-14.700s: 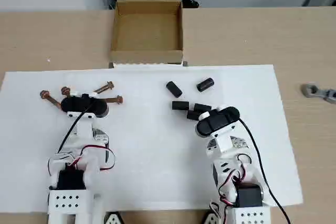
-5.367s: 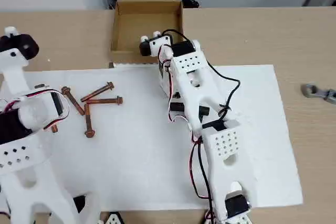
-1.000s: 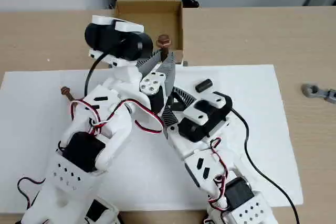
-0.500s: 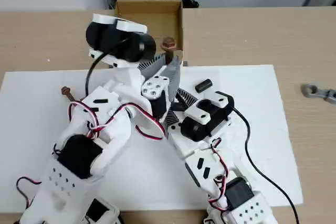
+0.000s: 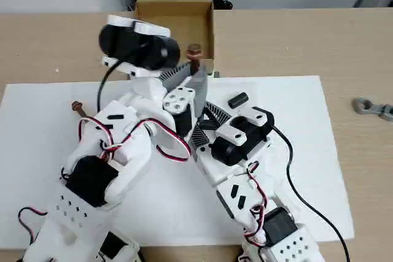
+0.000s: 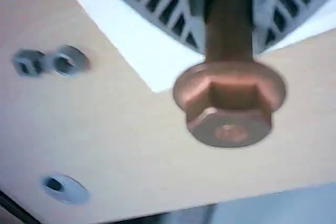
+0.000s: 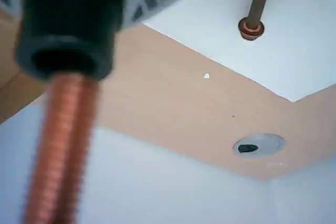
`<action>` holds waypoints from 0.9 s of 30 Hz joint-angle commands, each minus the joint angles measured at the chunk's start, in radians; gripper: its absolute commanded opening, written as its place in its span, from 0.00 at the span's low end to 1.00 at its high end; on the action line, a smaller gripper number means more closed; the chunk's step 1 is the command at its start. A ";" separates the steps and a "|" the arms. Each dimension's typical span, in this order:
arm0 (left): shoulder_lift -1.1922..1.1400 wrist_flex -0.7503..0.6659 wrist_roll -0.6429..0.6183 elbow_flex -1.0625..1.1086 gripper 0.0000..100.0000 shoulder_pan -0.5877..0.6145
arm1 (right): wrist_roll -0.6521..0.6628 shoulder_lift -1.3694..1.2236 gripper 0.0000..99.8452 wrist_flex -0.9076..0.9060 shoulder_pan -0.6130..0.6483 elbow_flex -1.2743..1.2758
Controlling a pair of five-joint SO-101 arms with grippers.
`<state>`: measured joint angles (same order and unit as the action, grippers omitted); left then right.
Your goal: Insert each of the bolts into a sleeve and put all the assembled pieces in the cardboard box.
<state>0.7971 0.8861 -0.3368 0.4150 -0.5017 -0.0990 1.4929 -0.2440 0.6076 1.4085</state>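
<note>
High view: cardboard box, open-topped with its bare floor in sight, just beyond the left gripper. That gripper is clamped on a bolt, whose head is clear of the fingertips. Right gripper sits close beneath it, a loose sleeve beside it. Left wrist view: the bolt's flanged hexagonal head, shank pinched between the fingers. Right wrist view: right gripper grasping a black sleeve, threaded shank at its bore; loose bolts beyond on the white sheet.
</note>
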 commanded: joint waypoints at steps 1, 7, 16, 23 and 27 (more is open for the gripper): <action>0.002 -0.020 0.008 -0.019 0.01 0.015 | -0.009 0.015 0.01 0.028 0.004 -0.041; -0.002 -0.029 0.006 -0.008 0.01 -0.008 | -0.009 0.015 0.01 0.028 0.004 -0.041; -0.002 -0.081 0.006 0.061 0.01 -0.009 | -0.009 0.015 0.01 0.028 0.004 -0.041; 0.006 -0.075 0.011 0.108 0.01 -0.008 | -0.008 0.016 0.01 0.028 0.004 -0.043; 0.008 -0.032 0.011 0.143 0.01 -0.009 | -0.008 0.016 0.01 0.028 0.004 -0.044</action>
<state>0.8017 0.8247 -0.3368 0.5516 -0.5063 -0.0990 1.4899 -0.2470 0.6091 1.4131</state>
